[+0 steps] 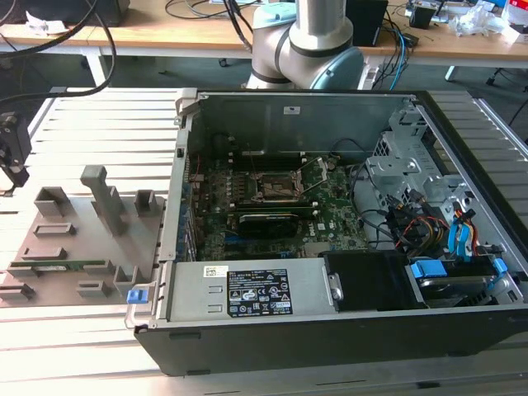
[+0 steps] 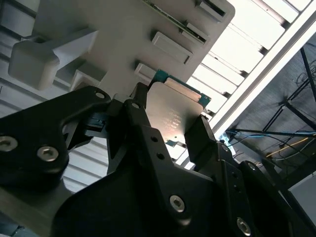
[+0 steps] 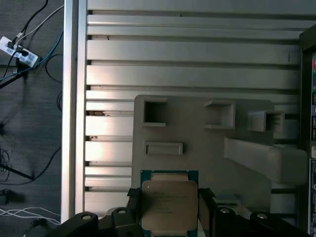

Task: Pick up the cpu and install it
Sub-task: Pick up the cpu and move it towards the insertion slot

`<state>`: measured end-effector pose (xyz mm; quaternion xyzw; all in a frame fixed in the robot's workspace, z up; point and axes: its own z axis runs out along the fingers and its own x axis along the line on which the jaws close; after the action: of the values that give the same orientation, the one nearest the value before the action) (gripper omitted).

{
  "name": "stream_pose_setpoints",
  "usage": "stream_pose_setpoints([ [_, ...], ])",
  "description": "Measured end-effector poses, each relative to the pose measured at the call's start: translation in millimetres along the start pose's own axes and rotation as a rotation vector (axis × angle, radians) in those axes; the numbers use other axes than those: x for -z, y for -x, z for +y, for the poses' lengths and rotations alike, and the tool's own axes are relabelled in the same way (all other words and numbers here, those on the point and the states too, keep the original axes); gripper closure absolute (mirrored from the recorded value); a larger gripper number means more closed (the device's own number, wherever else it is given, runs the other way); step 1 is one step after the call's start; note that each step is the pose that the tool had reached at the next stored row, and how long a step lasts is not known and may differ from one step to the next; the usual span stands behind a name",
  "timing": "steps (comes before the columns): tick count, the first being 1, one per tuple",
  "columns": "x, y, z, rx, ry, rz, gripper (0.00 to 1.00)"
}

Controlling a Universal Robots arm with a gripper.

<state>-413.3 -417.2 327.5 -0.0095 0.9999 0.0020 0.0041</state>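
Far on the exterior view's left, the black jointed-metal tool (image 1: 14,169) hangs over the outer edge of the pale grey moulded plastic fixture plate (image 1: 74,247). In both wrist views its two dark fingers (image 3: 132,198) press on opposite edges of the small flat square cpu (image 3: 169,203). It's pinched tight, the chip sitting right between the fingertips with the fixture plate behind it. Whether its underside touches the plate, I cannot tell.

The cpu has a matte silvery top plate with clipped corners, faint print across it, and a thin green rim peeking out along one edge.

The fixture plate carries blocky shapes: rectangular pockets, low slotted holders and one tall post. It lies on the silver ribbed aluminium worktop (image 1: 99,124), long bright slats running side to side.

Moving right, the black open desktop computer case (image 1: 330,338) shows a green motherboard (image 1: 330,219) with a dark square metal-framed socket (image 1: 276,186) mid-board, well apart from the tool. Behind the case rises the grey robot arm (image 1: 322,33) with pale-blue joint caps. At the case's right end are tangled cables and blue-tabbed drive bays (image 1: 462,264).
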Motion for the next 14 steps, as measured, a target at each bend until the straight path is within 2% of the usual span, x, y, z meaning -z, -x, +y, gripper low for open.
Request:
stream_pose_setpoints([
  [2,2.4,0.0,0.0,0.0,0.0,0.0,0.45],
  [10,20.3,0.2,0.1,0.0,0.0,0.0001,0.45],
  [14,25.0,0.2,0.1,0.0,-0.0001,0.0001,0.45],
])
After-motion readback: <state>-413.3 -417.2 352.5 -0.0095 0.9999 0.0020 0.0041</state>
